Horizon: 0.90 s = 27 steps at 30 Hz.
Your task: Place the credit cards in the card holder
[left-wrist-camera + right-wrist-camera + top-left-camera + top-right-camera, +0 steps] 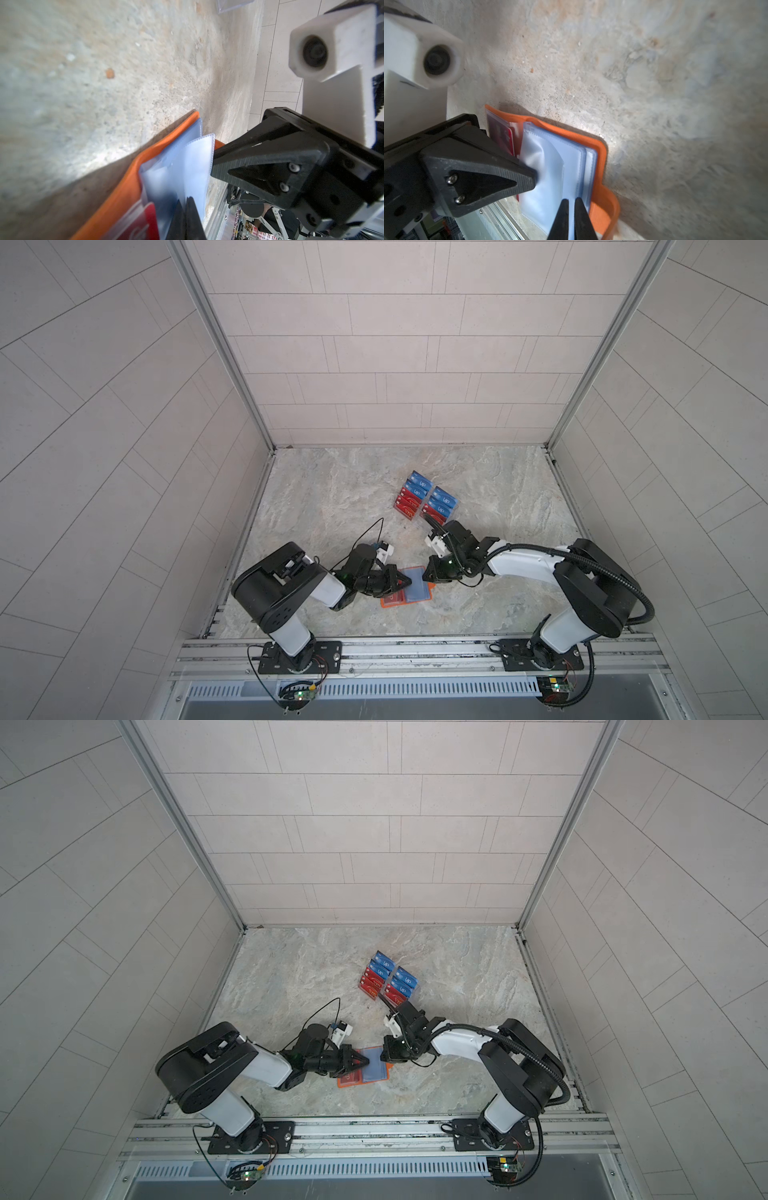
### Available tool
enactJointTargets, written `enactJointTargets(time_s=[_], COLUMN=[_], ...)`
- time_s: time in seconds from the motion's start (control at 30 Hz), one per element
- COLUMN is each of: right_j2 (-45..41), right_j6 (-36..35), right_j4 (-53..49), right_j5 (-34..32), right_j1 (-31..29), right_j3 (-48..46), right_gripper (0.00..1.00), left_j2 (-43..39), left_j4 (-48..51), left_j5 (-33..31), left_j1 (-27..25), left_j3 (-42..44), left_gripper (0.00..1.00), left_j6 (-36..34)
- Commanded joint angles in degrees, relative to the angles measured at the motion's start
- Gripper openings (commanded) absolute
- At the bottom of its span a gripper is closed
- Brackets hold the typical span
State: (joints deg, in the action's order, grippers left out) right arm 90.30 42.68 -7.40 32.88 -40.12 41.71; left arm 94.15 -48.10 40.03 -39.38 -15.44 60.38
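Holder: open flat on table, near middle, red card in left half. Right gripper: clamped on clear sleeve edge. Left gripper: jaws together, tips over holder's middle. Beyond, farther right: more cards, red and blue, in clear stand.

One holder, one red card in it, one stand with two rows of cards, too tiny to count exactly.

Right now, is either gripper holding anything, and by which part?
Both pinch clear sleeves of the open card holder. The left gripper holds one near the fold, and the right gripper holds one by its outer edge.
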Motion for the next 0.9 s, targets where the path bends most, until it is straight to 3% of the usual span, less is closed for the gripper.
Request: enactJointTargets(time_s=[0.0,0.43,0.87], right_j2=[-0.5,-3.4,-2.4], right_j6=[0.5,0.6,2.8], right_j4=[0.2,-3.5,0.5], right_j5=[0.3,-2.6,-0.9], right_j1=[-0.3,-0.4,-2.1], right_j3=[-0.3,1.0,-1.6], right_gripper=[0.12,0.12,0.08], left_j2=[1.0,1.6,4.9], left_j4=[-2.5,-6.4,-16.1], left_j5=[0.9,1.9,5.0], left_j1=[0.2,0.8,2.4], left_j3=[0.6,2.2,3.8], left_gripper=[0.00,0.00,0.00], left_j6=[-0.6,-0.6,1.4])
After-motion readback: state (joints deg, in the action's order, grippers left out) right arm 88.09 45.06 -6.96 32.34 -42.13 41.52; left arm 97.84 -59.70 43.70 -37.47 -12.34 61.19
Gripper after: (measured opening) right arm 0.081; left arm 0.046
